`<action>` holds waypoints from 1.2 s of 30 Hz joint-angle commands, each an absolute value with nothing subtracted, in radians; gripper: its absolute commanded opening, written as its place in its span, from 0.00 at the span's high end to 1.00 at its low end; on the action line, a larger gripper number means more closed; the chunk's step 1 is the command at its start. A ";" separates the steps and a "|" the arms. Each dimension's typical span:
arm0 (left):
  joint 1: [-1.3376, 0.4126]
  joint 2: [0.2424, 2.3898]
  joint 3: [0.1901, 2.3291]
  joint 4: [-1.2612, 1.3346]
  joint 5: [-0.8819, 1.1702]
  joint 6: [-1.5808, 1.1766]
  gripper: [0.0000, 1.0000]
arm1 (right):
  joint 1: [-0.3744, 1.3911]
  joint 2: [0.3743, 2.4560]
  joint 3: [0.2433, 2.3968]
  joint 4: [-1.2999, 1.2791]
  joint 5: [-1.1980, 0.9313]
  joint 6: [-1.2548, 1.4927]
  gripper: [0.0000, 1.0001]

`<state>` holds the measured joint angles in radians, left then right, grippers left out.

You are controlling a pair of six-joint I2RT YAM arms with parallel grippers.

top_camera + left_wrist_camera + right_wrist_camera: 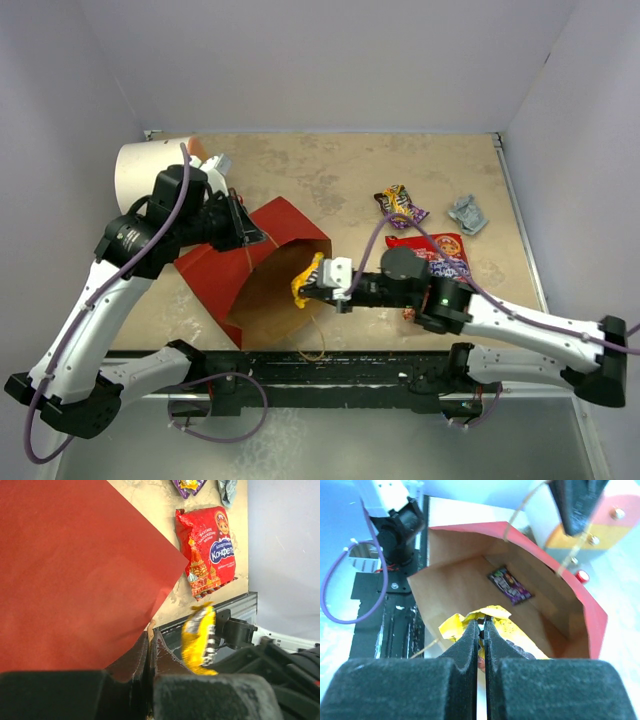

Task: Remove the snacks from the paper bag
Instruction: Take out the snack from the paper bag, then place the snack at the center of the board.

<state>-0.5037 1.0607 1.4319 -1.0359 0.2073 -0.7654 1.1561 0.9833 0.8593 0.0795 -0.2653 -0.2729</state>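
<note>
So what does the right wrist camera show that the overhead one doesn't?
Only the right wrist view looks into the paper bag and finds a dark purple packet lying inside. Only the overhead view shows the snacks already out on the table: a red packet, a purple-yellow packet, a silvery wrapper. Both show the right gripper shut on a yellow packet at the bag's mouth.
</note>
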 commanded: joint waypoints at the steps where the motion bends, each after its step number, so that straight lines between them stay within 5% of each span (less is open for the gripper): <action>1: -0.495 1.069 1.410 -0.947 0.205 -0.727 1.00 | 1.158 0.801 0.908 -0.133 -0.040 -0.196 1.00; 6: -0.494 1.095 1.406 -0.927 0.218 -0.707 1.00 | 1.158 0.673 0.892 -0.077 0.397 -0.097 1.00; 11: -0.494 1.115 1.423 -0.929 0.227 -0.696 1.00 | 1.102 0.784 0.882 0.154 0.941 -0.058 1.00; 23: -0.494 1.116 1.425 -0.934 0.226 -0.699 1.00 | 0.384 1.575 1.590 -0.478 0.490 0.522 1.00; 29: -0.494 1.125 1.432 -0.948 0.202 -0.677 1.00 | 0.220 1.910 1.930 -0.767 0.411 0.638 1.00; 36: -0.492 1.147 1.456 -0.982 0.170 -0.647 1.00 | 0.113 2.088 1.980 -0.750 0.354 0.615 1.00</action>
